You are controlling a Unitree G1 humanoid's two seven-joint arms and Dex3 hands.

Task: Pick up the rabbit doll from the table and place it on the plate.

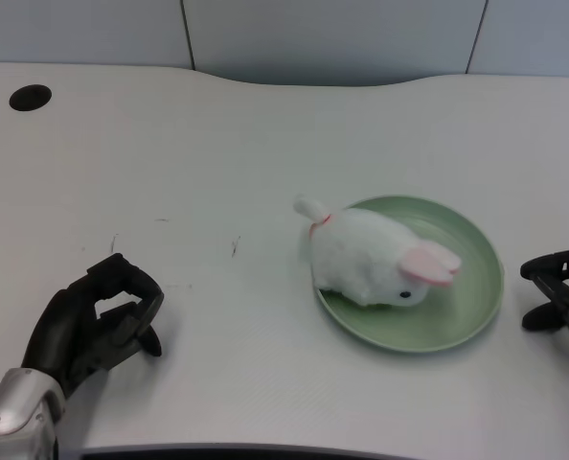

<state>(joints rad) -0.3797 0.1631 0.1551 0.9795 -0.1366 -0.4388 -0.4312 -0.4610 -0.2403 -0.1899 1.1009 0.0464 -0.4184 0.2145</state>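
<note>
Nearest the camera, at seven o'clock, the left hand point(98, 321) rests on the white table point(217, 134), fingers curled in around nothing. One rabbit doll point(371, 261) lies on the one green plate point(476, 287) at three o'clock, its tail end hanging over the left rim. Placement looks done; best keep that hand clear, well apart from the plate.

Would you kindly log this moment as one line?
left hand: empty, on table | rabbit doll: on green plate, tail over rim | task: placed
</note>
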